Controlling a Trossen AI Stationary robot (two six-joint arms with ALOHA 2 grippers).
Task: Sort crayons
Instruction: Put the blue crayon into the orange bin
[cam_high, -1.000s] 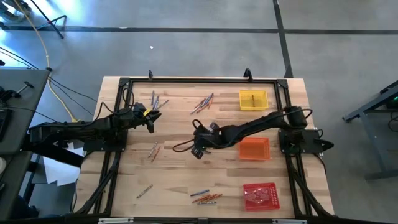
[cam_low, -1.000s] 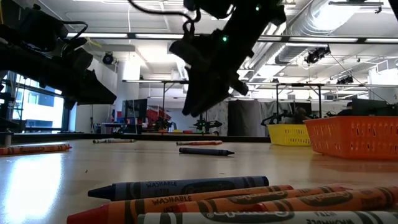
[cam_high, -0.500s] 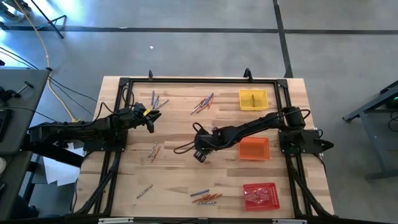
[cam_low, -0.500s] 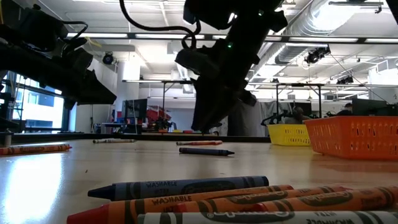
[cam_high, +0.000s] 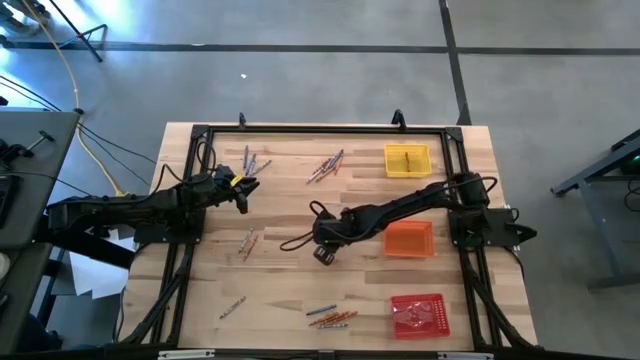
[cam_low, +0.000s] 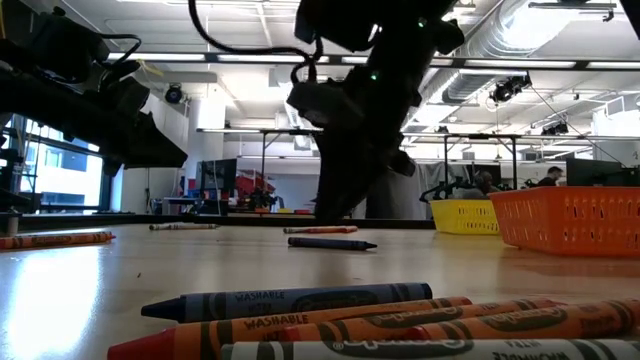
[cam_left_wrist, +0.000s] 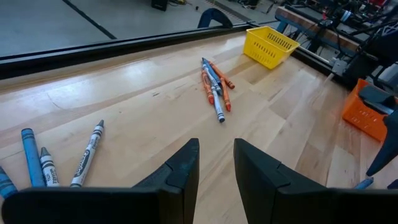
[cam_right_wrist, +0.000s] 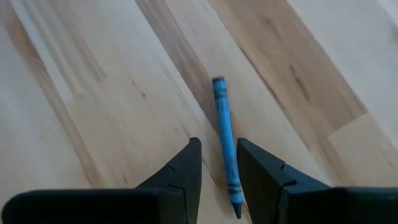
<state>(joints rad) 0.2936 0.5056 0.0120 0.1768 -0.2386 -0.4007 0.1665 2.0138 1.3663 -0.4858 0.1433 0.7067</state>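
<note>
Crayons lie flat on the table in small groups: far left (cam_high: 250, 160), far middle (cam_high: 325, 167), left middle (cam_high: 248, 240), near left (cam_high: 232, 305) and near middle (cam_high: 330, 317). My right gripper (cam_high: 325, 251) points down at mid-table. It is open by a narrow gap, and its fingers stand on either side of a lone blue crayon (cam_right_wrist: 225, 143) lying on the wood. I cannot see any touch. My left gripper (cam_high: 243, 192) waits at the left, narrowly open and empty (cam_left_wrist: 216, 168). Its wrist view shows the far-middle crayons (cam_left_wrist: 214, 87).
A yellow mesh tray (cam_high: 407, 160) stands at the far right, an orange one (cam_high: 409, 240) at the right middle and a red one (cam_high: 418, 315) at the near right. A dark frame (cam_high: 190, 240) runs round the tabletop. Bare wood lies around the right gripper.
My right gripper has gone a little toward the table's near edge and down toward the tabletop, tipping to point more steeply down.
</note>
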